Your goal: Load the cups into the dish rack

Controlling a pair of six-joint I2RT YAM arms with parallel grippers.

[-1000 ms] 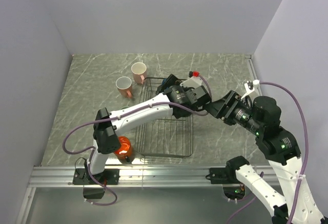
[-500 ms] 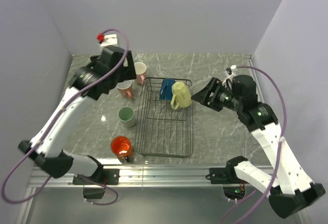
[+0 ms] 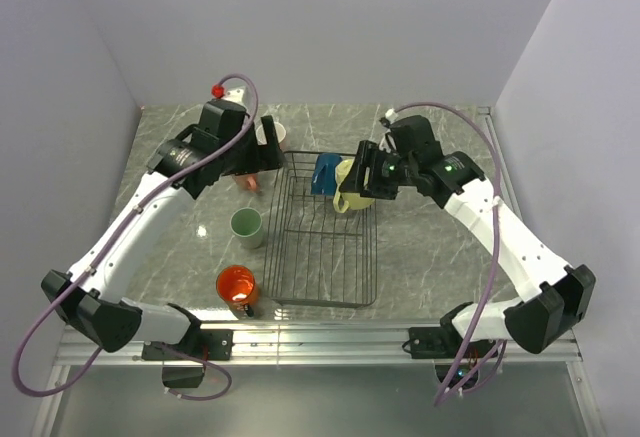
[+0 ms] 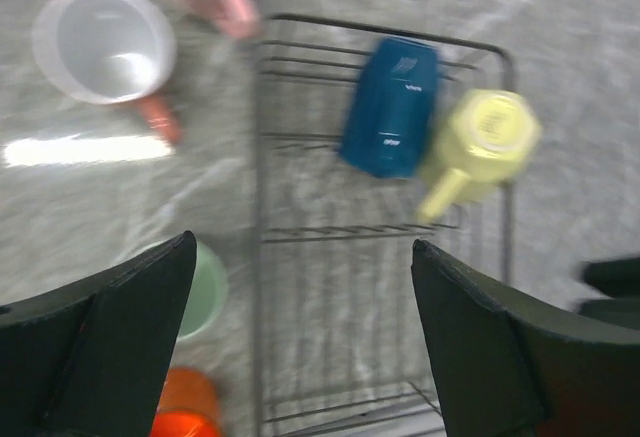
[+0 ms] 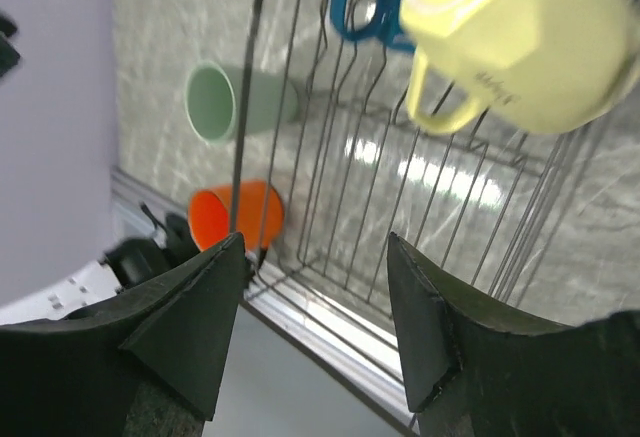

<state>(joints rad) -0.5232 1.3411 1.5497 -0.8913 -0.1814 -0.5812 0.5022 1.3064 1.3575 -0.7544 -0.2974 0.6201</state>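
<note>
From above, the dish rack (image 3: 322, 302) lies lengthwise on the grey marbled worktop (image 3: 420, 247) between the two arms. At its far end sit the blue mug (image 3: 326, 172) and, touching it on the right, the yellow mug (image 3: 352, 187). The right fingers (image 3: 366, 172) are just beside the yellow mug. Left of the rack, on the worktop, stand the mint green mug (image 3: 247, 227) and, nearer the bases, the orange mug (image 3: 238, 284). The left fingers (image 3: 258, 155) hang over the far left corner, partly covering one pink mug (image 3: 272, 137) and the other pink mug (image 3: 245, 180). In the left wrist view the left fingers (image 4: 110, 347) are spread wide with nothing between them. Below them the blue mug lies on its side in the rack and the yellow mug is base up, its handle pointing toward the rack's middle. In the right wrist view the right fingers (image 5: 190, 327) stand apart and grip nothing. The yellow mug (image 5: 530, 37) is beyond their tips, resting on the rack wires.
</note>
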